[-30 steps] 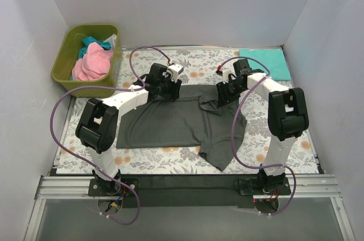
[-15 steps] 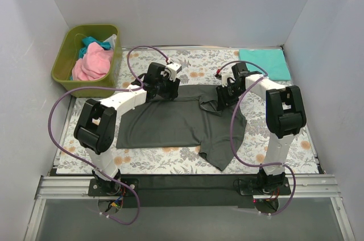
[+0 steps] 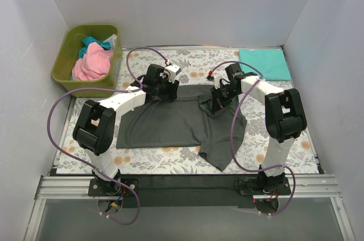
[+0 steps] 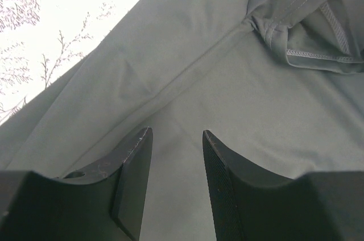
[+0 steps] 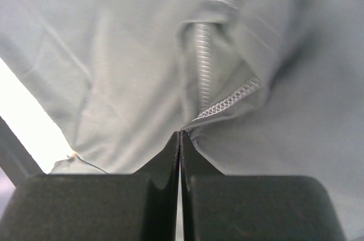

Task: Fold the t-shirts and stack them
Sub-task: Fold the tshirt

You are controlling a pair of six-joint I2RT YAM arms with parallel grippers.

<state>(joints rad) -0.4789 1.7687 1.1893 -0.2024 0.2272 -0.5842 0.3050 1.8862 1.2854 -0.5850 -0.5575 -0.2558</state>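
Observation:
A dark charcoal grey t-shirt [image 3: 176, 123] lies spread on the floral table cloth [image 3: 142, 158], its right part bunched and folded. My left gripper [image 3: 164, 92] hovers open over the shirt's far edge; in the left wrist view [image 4: 176, 134] the fingers stand apart above flat grey cloth [image 4: 239, 99], with a sleeve [image 4: 307, 30] beyond them. My right gripper [image 3: 213, 102] is shut on a stitched fold of the grey shirt [image 5: 114, 70] and pinches it at the fingertips [image 5: 180, 134]. A folded teal-green shirt [image 3: 265, 62] lies at the back right.
An olive-green bin [image 3: 65, 53] at the back left holds a pink shirt [image 3: 94, 63] and a teal one [image 3: 91, 42]. White walls close in the table on three sides. Purple cables loop over both arms.
My right gripper has moved left and a little nearer, and has closed on the fold of the grey shirt. My left gripper has hardly moved.

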